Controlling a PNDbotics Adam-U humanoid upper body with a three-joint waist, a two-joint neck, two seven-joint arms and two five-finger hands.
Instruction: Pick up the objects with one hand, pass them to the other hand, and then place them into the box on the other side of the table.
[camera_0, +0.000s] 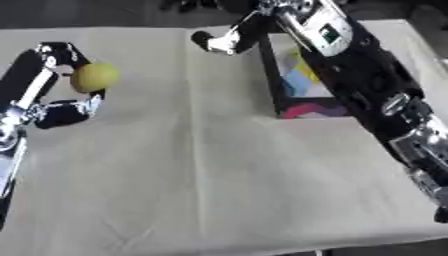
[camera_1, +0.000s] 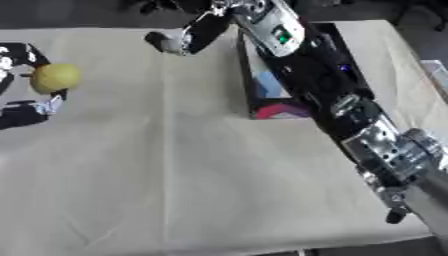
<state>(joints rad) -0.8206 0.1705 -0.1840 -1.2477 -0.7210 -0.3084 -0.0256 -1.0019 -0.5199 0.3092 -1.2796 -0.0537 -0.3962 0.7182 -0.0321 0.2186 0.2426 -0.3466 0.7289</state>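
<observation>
Left hand (camera_0: 66, 82), upper left of frame: fingers and thumb curled round a yellow-green round fruit (camera_0: 94, 76), fruit apparently lifted clear of the tablecloth (camera_0: 201, 175). Pick-up judged done; hand-over not yet made.

Right hand (camera_0: 219, 41), top centre: reached across past the box (camera_0: 302, 82), fingers open, holding nothing. Well apart from the fruit. Right forearm lying diagonally over the box from lower right of frame.

Box at upper right: dark walls, coloured items inside (blue, yellow) partly hidden by the arm. Cannot tell how many already placed.

Left to do, by judgement: bring hands together, pass fruit to right hand, lower into box.

Surface: pale beige cloth, creased, one fold line running down the middle. Dark floor beyond far edge; room otherwise not visible.
</observation>
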